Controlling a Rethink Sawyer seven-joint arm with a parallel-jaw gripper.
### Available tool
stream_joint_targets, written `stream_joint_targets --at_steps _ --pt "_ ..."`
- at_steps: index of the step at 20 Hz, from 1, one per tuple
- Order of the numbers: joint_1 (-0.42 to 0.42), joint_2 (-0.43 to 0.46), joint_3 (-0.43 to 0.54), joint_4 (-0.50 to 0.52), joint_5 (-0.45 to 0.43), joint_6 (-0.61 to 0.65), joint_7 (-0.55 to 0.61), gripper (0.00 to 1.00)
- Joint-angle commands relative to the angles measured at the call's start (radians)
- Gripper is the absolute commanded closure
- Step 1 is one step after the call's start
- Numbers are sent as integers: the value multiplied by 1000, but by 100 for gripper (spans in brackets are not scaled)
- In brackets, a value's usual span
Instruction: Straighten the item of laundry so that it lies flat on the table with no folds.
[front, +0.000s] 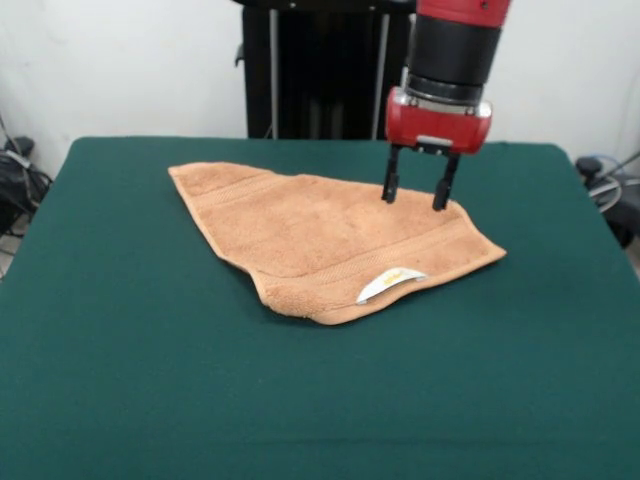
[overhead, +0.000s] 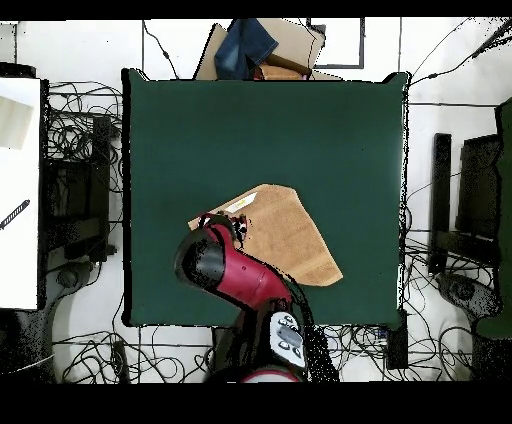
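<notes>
The orange-tan towel (front: 320, 240) lies on the dark green table (front: 150, 380), folded over itself into a rough triangle, with a thick folded edge at the front. Its white label with a yellow mark (front: 390, 283) sticks out near the front right edge. Band stripes run along the left and right sides. My gripper (front: 417, 195) hangs well above the towel's far right part, fingers (front: 390, 180) apart and pointing down, holding nothing. In the overhead view the towel (overhead: 285, 235) lies below the table's middle and the arm covers its left corner; the gripper (overhead: 232, 226) sits beside the label (overhead: 240, 205).
The robot's black pedestal (front: 320, 70) stands behind the table's far edge. Cables and equipment (overhead: 80, 200) lie on the floor around the table. A cardboard box with blue cloth (overhead: 255, 45) sits beyond the table's edge opposite the robot.
</notes>
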Motion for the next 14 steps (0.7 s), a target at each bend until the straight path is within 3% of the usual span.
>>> stream_joint_targets --at_steps 1,14 --pt "-20 62 103 -81 51 85 258 0" --pt "-43 141 114 -136 65 151 250 0"
